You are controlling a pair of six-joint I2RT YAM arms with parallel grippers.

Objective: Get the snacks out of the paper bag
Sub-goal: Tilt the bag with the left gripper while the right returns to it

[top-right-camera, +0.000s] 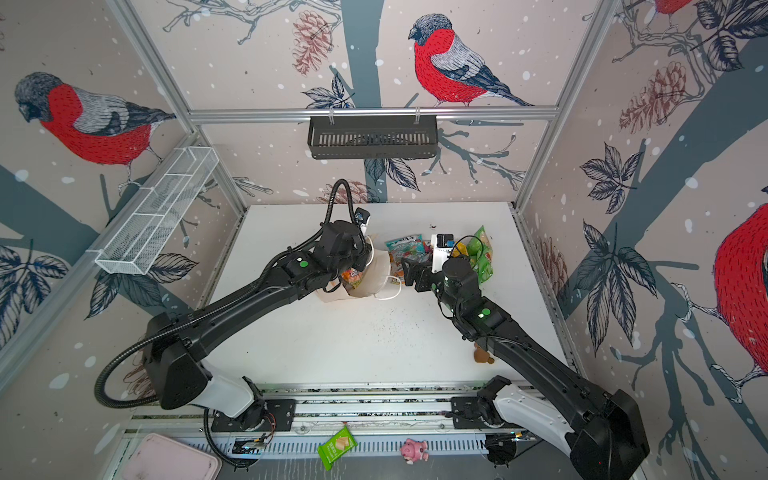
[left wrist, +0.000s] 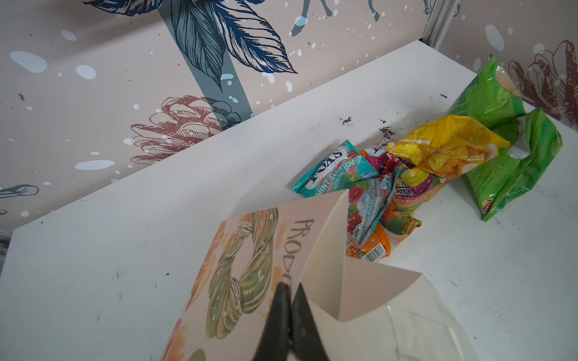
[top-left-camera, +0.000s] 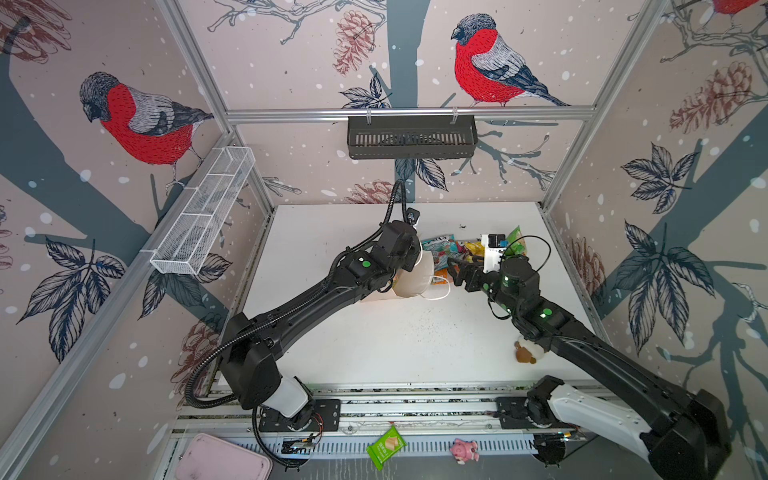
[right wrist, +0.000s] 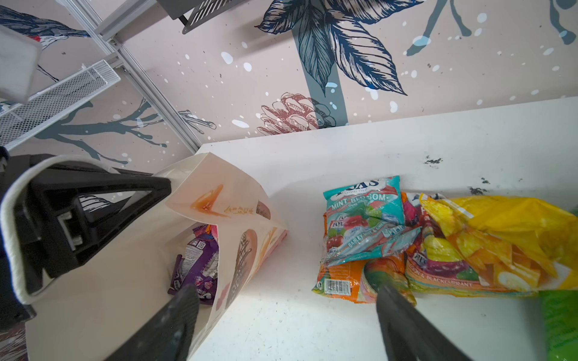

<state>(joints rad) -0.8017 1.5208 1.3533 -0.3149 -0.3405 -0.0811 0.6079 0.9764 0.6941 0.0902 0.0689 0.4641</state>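
Starting from the biggest thing, the white table [top-left-camera: 395, 340] carries everything. On its far half the paper bag [top-left-camera: 411, 282] leans over, with its mouth turned toward the right arm. The left gripper [left wrist: 291, 289] has its fingers pressed together on the printed side wall of the bag, near the rim, and so holds the mouth open. Just beside the bag lies the pile of snacks [right wrist: 391, 237] that are already out: two green packets [left wrist: 516, 168], a yellow packet [left wrist: 447, 147], a teal mint packet [left wrist: 334, 168] and orange ones under them. Inside the bag I see a purple packet [right wrist: 197, 265] and a red-orange one, low against the paper wall, so I judge the task nearly done but not finished. The right gripper [right wrist: 286, 289] hangs before the mouth, its fingers wide apart with nothing between them.

Several things can go wrong from here, I think. If the right gripper enters at a bad angle, a finger can hit the rim and crumple the thin paper, or pull the wall out of the left pinch. The white cord handle [right wrist: 12, 247] lies loose by the mouth and can catch a finger. The purple foil looks slippery and sits close to the wall, so the fingers may close on paper together with it. The outer finger is near the orange packet [right wrist: 341, 281] and may push the pile.
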